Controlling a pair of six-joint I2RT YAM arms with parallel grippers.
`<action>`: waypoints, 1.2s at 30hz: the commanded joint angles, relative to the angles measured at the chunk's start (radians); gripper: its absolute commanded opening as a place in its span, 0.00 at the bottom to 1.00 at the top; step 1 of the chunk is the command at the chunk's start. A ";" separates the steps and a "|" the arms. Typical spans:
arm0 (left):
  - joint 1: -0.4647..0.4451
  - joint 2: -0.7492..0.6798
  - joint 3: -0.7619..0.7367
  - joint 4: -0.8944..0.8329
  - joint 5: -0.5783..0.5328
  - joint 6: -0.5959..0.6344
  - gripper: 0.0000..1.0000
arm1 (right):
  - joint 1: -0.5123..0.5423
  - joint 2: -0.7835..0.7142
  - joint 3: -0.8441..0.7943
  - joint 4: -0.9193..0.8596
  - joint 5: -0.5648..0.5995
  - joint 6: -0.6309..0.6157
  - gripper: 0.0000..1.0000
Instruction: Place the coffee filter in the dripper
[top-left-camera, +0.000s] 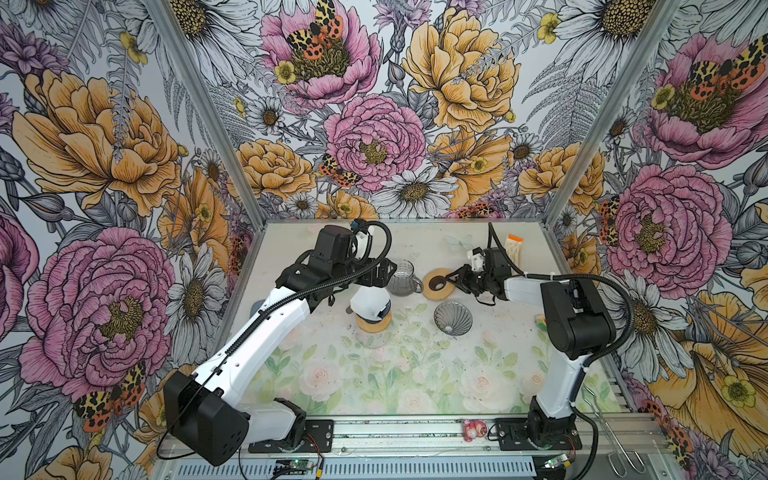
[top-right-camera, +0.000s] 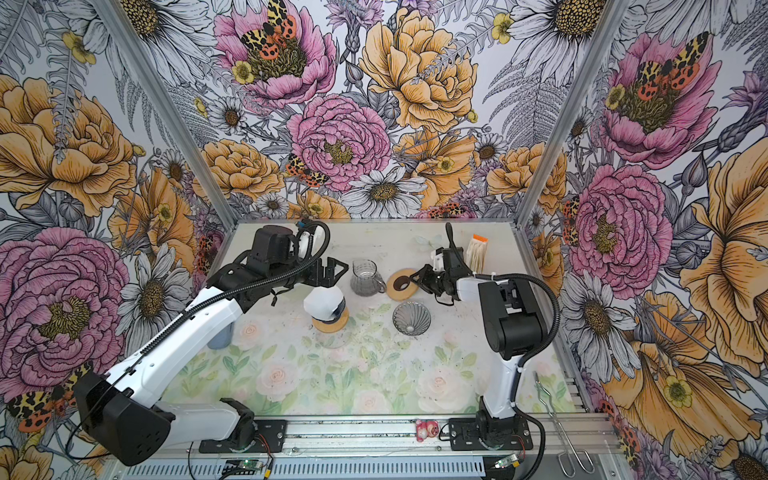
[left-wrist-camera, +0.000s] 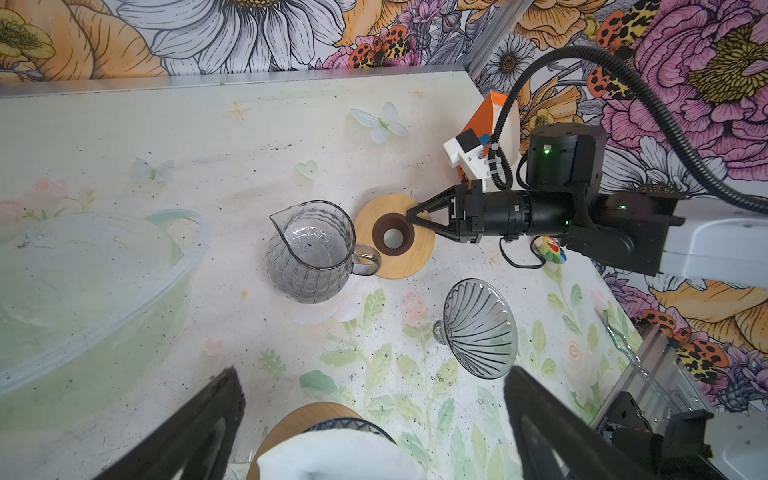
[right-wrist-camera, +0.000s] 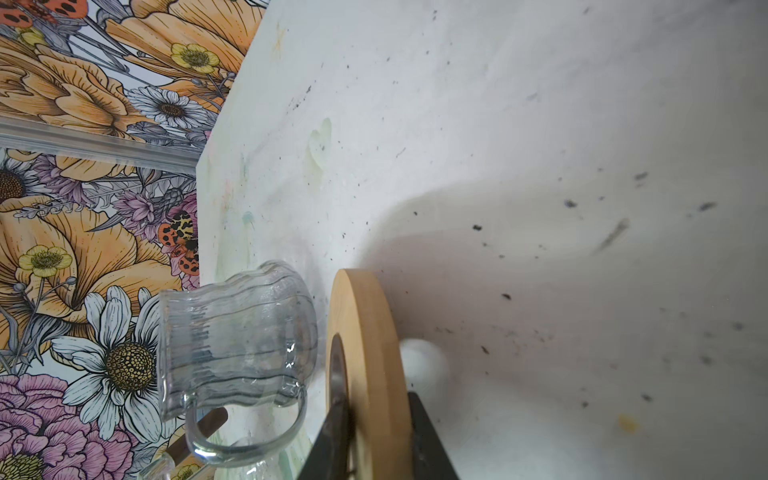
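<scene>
Close up, the right gripper (right-wrist-camera: 376, 399) squeezes the edge of the wooden ring (right-wrist-camera: 365, 316), one jaw on each side. The glass jug (right-wrist-camera: 237, 332) stands just beside the ring. The left gripper (left-wrist-camera: 372, 370) hangs wide open, holding nothing, over the white coffee filter (top-left-camera: 369, 300). The filter sits on a cup (left-wrist-camera: 357, 424). The glass dripper (top-left-camera: 453, 318) rests on the table (top-left-camera: 374, 386), near the filter but apart from it.

Robot lab cell, floral-walled aluminium frame (top-left-camera: 206, 112)
</scene>
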 joint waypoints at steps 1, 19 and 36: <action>0.002 -0.001 0.019 -0.003 -0.005 -0.003 0.99 | 0.006 -0.033 -0.007 -0.035 0.050 -0.015 0.19; -0.005 0.014 0.060 -0.002 -0.013 0.009 0.99 | -0.013 -0.239 -0.011 -0.092 0.047 -0.021 0.00; 0.018 0.025 0.116 -0.002 -0.052 0.029 0.99 | 0.077 -0.269 0.180 -0.135 -0.118 -0.007 0.00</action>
